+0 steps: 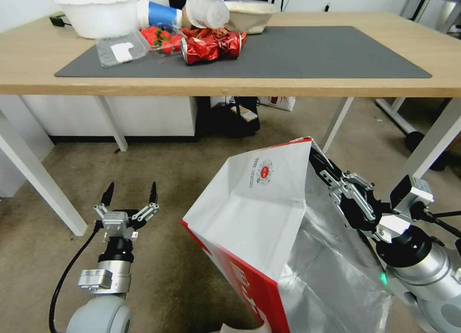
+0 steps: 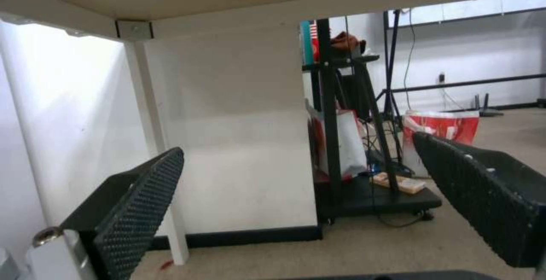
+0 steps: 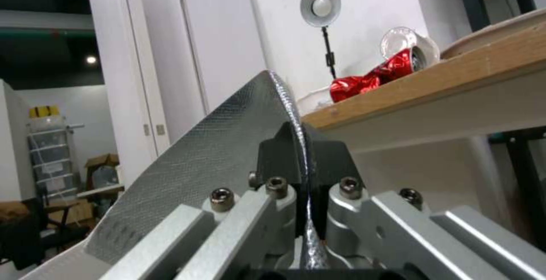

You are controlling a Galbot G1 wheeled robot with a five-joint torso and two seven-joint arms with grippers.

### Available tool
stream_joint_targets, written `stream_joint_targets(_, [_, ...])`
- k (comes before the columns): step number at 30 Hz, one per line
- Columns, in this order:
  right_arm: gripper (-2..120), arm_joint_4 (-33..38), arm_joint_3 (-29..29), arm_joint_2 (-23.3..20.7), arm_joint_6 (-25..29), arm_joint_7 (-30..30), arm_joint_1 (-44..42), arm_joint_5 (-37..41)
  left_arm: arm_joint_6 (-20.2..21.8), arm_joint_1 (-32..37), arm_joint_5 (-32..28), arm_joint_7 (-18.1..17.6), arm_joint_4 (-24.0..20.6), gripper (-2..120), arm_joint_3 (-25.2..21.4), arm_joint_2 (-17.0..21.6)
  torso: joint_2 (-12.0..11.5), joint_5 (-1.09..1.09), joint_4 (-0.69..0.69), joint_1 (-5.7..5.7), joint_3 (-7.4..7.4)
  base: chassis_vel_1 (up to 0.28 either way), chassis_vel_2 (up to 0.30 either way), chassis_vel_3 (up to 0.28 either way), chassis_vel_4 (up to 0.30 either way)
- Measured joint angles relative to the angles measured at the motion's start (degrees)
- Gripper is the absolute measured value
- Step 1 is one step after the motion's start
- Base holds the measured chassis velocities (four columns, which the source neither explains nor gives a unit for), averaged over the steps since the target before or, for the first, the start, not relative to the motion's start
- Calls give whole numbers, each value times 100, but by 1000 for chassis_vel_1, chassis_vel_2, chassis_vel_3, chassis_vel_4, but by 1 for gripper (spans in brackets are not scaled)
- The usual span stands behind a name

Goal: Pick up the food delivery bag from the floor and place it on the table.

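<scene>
The bag (image 1: pixel 259 213) hangs tilted in front of the table (image 1: pixel 240 86), its open rim below the table's edge, and the carpet (image 1: pixel 158 179) shows around it. Its white face with the small round logo turns toward the head camera, a red side panel faces the robot, and the foil lining shows on the side nearer the right arm. The right claw (image 1: pixel 322 166) is clamped on the rim of the foil wall; in the right wrist view the two dark pads (image 3: pixel 296 160) pinch the thin silver sheet (image 3: pixel 227 143) between them, with the table's edge just beyond. The bag seems to be off the floor or nearly so (its bottom is out of view, so I cannot be sure).

The left claw (image 1: pixel 129 193) hovers beside the bag, low before the table, jaws spread wide and holding nothing; its wrist view looks under the table past the ridged fingers (image 2: pixel 136 203).

So the step in hand looks like the lift. Next the bag must rise until its base clears the table's edge, then travel forward over the grey mat (image 1: pixel 312 52). The free stretch of mat, away from the crushed can (image 1: pixel 211 47), bowl (image 1: pixel 98 11) and cherry tomatoes, looks the best landing spot. With one thin wall gripped, the bag may swing or slip.
</scene>
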Motion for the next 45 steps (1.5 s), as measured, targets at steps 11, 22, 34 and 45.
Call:
stream_joint_targets(11, [0,-74,-3,45,-17,-356,5,110,-116,10,-24,23,14,100,0,7,127,0,0,5,105,0,0,0,0])
stream_joint_targets(22, [0,-108,4,75,-21,-487,9,123,-48,57,36,48,-54,100,-2,16,392,0,0,31,348,0,0,0,0])
stream_joint_targets(34, [0,-158,97,36,-124,-683,7,296,23,110,58,49,-155,100,-3,40,684,0,-1,72,604,0,0,0,0])
stream_joint_targets(45, [0,-217,145,9,-191,-812,34,413,34,119,75,61,-156,100,-1,28,937,0,-1,120,812,0,0,0,0])
